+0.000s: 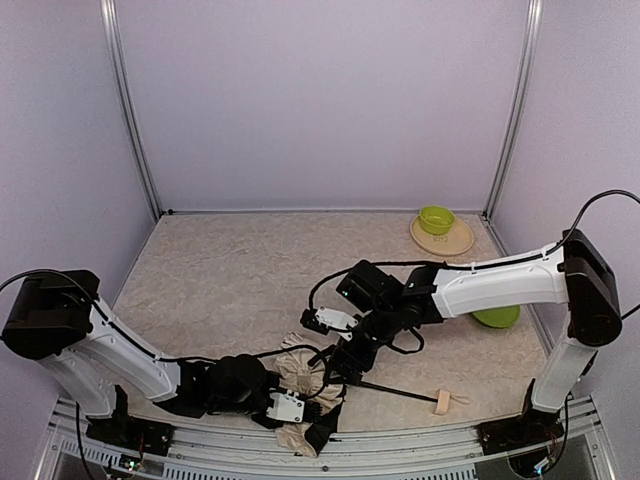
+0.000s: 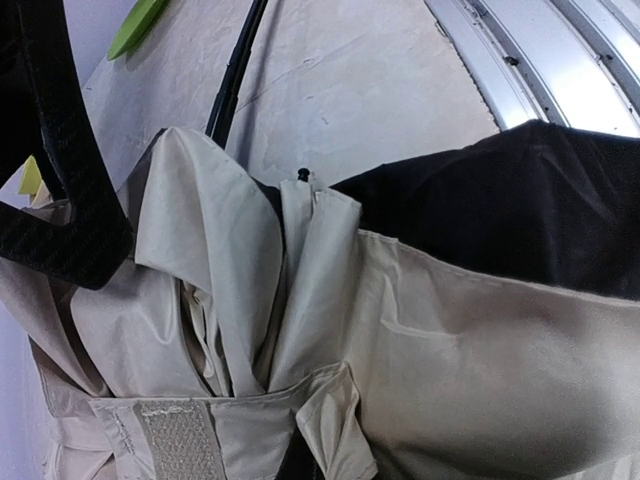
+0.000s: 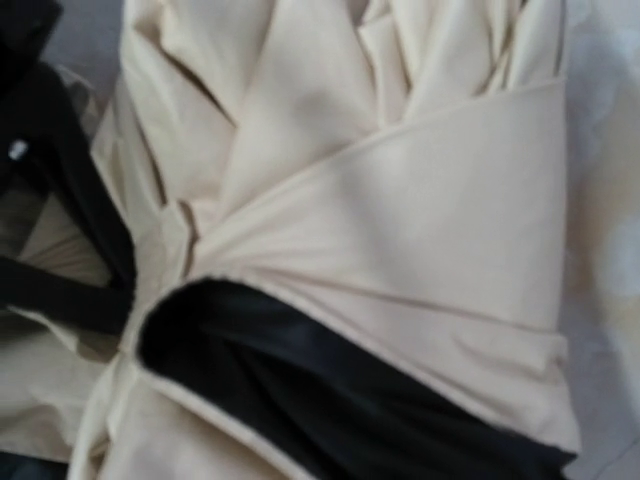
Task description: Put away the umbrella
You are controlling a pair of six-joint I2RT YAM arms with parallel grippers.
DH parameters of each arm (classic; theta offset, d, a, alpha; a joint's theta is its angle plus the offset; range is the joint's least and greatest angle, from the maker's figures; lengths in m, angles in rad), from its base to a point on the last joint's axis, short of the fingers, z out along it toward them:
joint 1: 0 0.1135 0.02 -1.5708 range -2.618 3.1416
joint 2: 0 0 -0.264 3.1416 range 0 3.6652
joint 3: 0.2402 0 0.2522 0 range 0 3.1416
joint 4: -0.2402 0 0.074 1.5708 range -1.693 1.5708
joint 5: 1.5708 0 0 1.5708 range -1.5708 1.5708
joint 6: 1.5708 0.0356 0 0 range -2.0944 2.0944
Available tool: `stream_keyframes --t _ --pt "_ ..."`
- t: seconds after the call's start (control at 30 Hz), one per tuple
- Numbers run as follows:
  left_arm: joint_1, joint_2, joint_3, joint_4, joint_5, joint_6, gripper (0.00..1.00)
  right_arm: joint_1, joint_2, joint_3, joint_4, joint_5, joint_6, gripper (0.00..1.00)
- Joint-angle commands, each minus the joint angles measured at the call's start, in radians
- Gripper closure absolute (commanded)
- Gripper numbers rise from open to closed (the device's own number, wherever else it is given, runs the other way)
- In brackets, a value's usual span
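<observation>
The left arm is being stretched low along the near edge of the desk (image 1: 230, 280), and the left end effector (image 1: 308, 418) is being pressed shut on cream fabric of the umbrella (image 1: 300, 368), bundled at that edge's middle. The right arm is being reached in from the right. The right end effector (image 1: 345, 360) is being held over the canopy, and its opening cannot be told. The shaft (image 1: 395, 390) is pointing right to the handle (image 1: 442, 402).

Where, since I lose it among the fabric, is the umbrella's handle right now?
Top view, near right of the table: the beige handle lies at the end of the black shaft, right of the bunched canopy.
</observation>
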Motion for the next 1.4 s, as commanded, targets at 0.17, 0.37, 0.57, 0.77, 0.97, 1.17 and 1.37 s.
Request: stream_keyframes --t 0.17,0.37,0.57,0.77,0.97,1.17,1.37 --pt "0.001 -0.014 -0.014 -0.035 -0.014 -0.004 1.0 0.071 0.059 -0.004 0.032 -0.036 0.004 0.12" --pt "0.007 -0.019 -0.018 -0.03 -0.017 -0.003 1.0 0.108 0.149 -0.046 0.091 0.024 0.052 0.04" --pt "0.007 -0.03 -0.022 -0.02 -0.025 -0.006 1.0 0.113 0.252 -0.069 0.127 0.144 0.144 0.19" --pt "-0.008 -0.107 -0.054 0.05 -0.11 -0.016 1.0 0.08 0.193 -0.133 0.161 0.211 0.221 0.83" --pt "-0.058 -0.206 -0.07 0.087 -0.236 0.014 1.0 0.028 0.088 -0.206 0.22 0.221 0.249 1.0" --pt "-0.106 -0.257 -0.029 0.031 -0.268 0.051 1.0 -0.029 -0.047 -0.231 0.333 0.23 0.249 1.0" --pt "-0.178 -0.285 0.03 -0.038 -0.297 0.101 1.0 -0.118 -0.213 -0.268 0.468 0.146 0.277 1.0"
